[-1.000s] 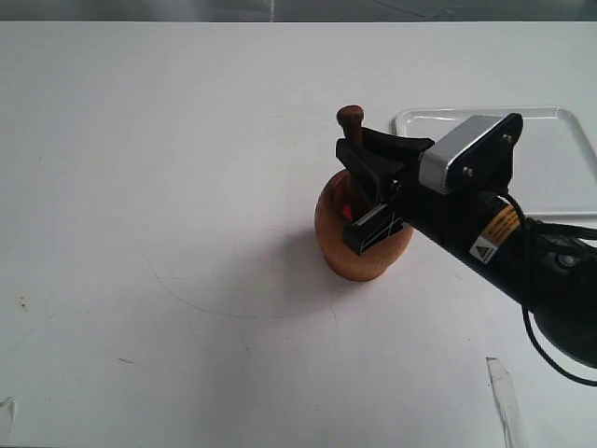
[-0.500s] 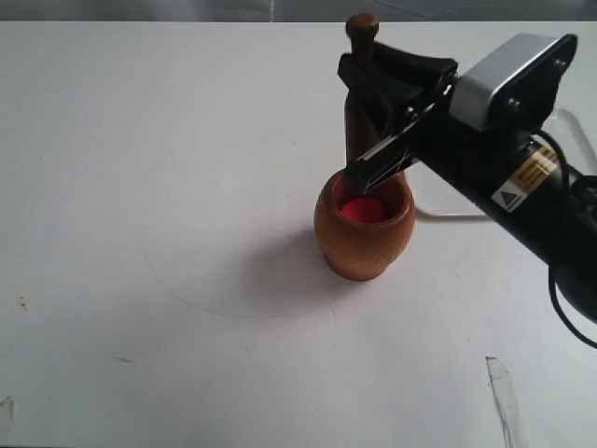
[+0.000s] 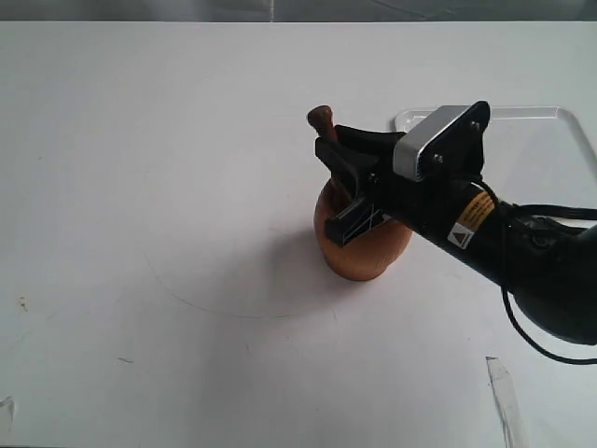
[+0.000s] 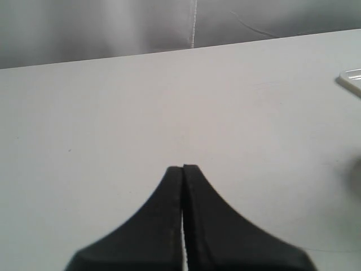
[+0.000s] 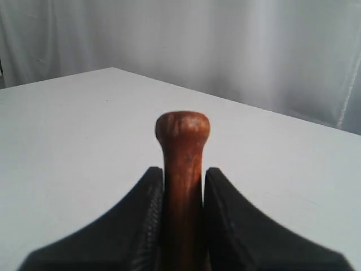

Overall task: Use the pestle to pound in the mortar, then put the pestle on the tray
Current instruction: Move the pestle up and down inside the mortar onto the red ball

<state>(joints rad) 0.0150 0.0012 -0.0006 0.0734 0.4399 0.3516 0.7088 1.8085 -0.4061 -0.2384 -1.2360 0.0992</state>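
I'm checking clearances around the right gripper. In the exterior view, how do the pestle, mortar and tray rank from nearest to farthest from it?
1. pestle: clamped in the right gripper, knob sticking up above the fingers.
2. mortar: just below the gripper, near the table's middle.
3. tray: behind and to the right, apart from the mortar.

The white table (image 3: 140, 140) bears the wooden mortar (image 3: 359, 257), which stands upright directly beneath my right jaws, the flat white tray (image 3: 560, 159), which lies near it on the wrist side of those jaws, and a thin clear strip (image 3: 501, 392), which lies well apart from them.
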